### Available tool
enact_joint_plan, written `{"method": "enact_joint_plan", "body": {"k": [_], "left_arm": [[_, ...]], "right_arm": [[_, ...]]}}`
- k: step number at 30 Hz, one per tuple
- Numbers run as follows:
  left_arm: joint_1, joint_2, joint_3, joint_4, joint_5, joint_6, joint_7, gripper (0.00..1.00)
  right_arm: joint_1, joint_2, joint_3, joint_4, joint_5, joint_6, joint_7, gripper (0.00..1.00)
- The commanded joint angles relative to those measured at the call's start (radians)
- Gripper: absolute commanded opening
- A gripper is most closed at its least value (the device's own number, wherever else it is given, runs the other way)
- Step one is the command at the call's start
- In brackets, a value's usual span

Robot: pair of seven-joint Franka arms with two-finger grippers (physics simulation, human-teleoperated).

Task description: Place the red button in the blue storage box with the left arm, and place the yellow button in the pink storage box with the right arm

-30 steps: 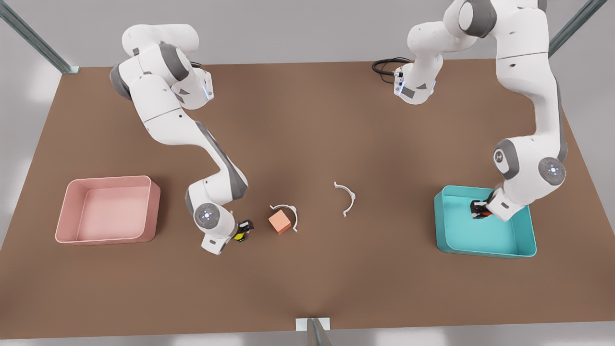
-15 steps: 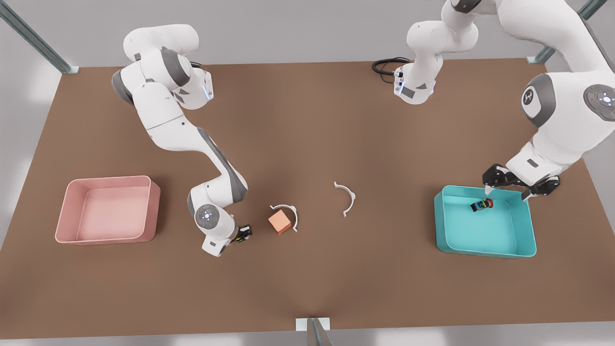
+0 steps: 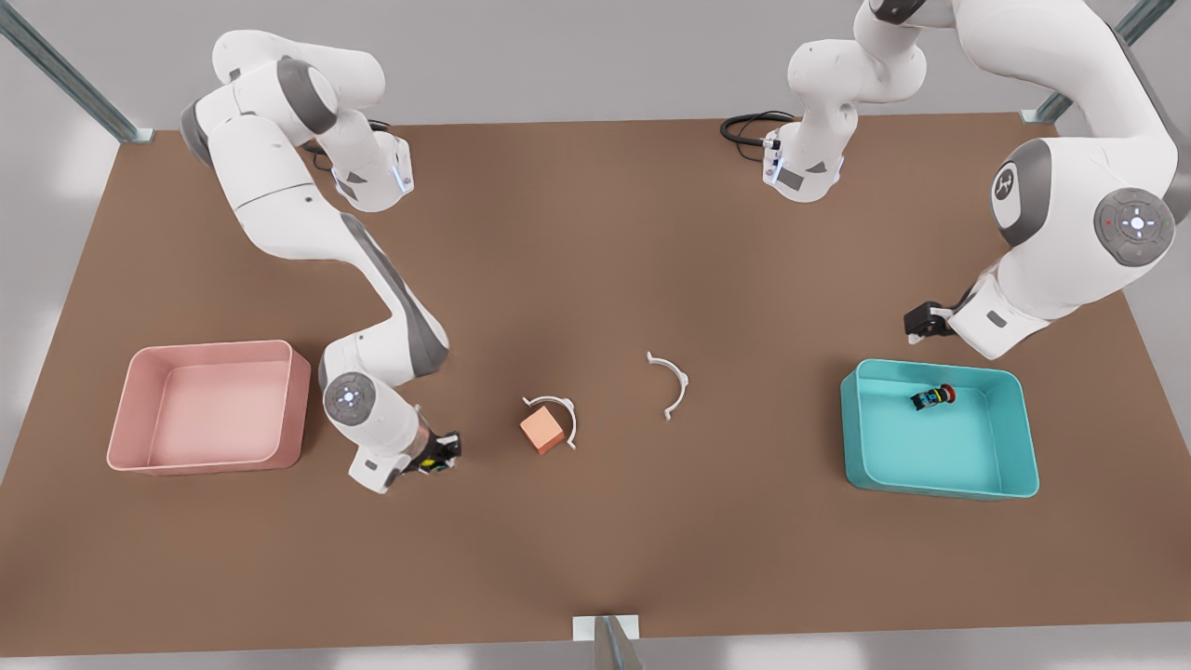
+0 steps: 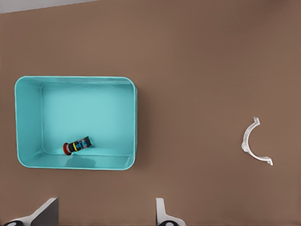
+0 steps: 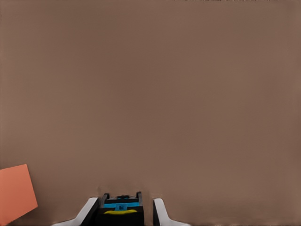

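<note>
Red-capped button point(image 3: 933, 397) with a black body lies on its side on the floor of the teal-blue rectangular storage box point(image 3: 940, 484), near the box's far wall as the front view shows it; the left wrist view has it point(image 4: 77, 145) close to one long wall of the same box point(image 4: 136, 117). The left gripper point(image 3: 923, 322) hangs above the brown table point(image 3: 595, 233), just outside the far rim of the blue box on the front view's right. Its two pale fingertips point(image 4: 44, 212) stand wide apart with nothing between them, so it is released and clear of the button.

On the front view's left, the right gripper point(image 3: 437, 456) sits low over the table between the pink rectangular storage box point(image 3: 209, 461) and a small orange cube point(image 3: 541, 431). Its fingers point(image 5: 89, 212) press against both sides of the yellow-capped button point(image 5: 121, 209), a black block with a blue band and a yellow top, so it is grasping that button. The pink box stands well apart from the blue one, at the opposite end of the table.

A thin white curved clip point(image 3: 555, 409) arcs around the far side of the orange cube, touching or nearly touching it. A second white curved clip point(image 3: 672, 381) lies alone nearer the table's middle, also seen from the left wrist point(image 4: 254, 146).
</note>
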Motion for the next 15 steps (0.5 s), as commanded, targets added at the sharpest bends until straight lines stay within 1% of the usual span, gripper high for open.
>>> {"method": "enact_joint_plan", "body": {"k": [1, 4, 6, 9, 15], "left_arm": [[-0.001, -0.001, 0.000, 0.000, 0.001, -0.022, -0.143, 1.00], [0.001, -0.001, 0.000, 0.000, 0.001, -0.022, -0.143, 1.00], [0.001, -0.001, 0.000, 0.000, 0.001, -0.022, -0.143, 1.00], [0.001, -0.001, 0.001, 0.002, 0.001, -0.022, -0.143, 1.00], [0.005, -0.001, 0.001, 0.002, 0.001, -0.022, -0.141, 1.00]], "right_arm": [[-0.021, -0.071, 0.006, -0.064, -0.004, -0.058, 0.004, 0.52], [-0.050, -0.195, 0.006, -0.173, -0.004, -0.078, -0.044, 0.52], [-0.112, -0.261, 0.006, -0.238, -0.004, -0.086, -0.130, 0.52], [-0.211, -0.287, 0.007, -0.235, -0.003, -0.149, -0.283, 0.52], [-0.357, -0.295, 0.009, -0.233, 0.002, -0.176, -0.459, 0.54]]}}
